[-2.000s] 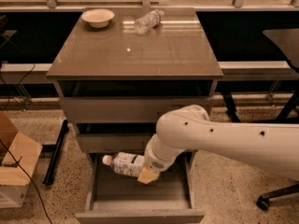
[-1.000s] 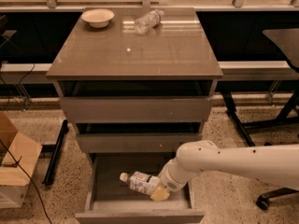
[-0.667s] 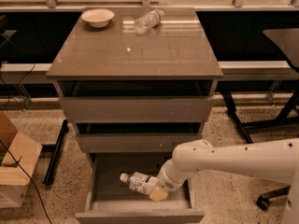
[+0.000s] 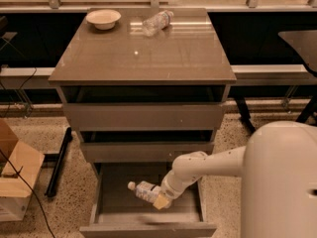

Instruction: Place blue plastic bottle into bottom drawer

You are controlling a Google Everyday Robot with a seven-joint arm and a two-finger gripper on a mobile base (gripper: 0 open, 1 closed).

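The blue plastic bottle lies on its side, white cap to the left, low inside the open bottom drawer. My gripper reaches into the drawer from the right and is shut on the bottle's base end; a yellowish finger pad shows under it. My white arm comes in from the lower right and hides the drawer's right side. The two shallower drawers above are slightly open.
On the cabinet top stand a cream bowl and a smaller clear bottle lying on its side. A cardboard box sits on the floor at left. A black stand leg lies beside the cabinet.
My gripper has carried the bottle from above the drawer's back down into the drawer, then stayed nearly still. My arm's large white body has come much closer at the lower right.
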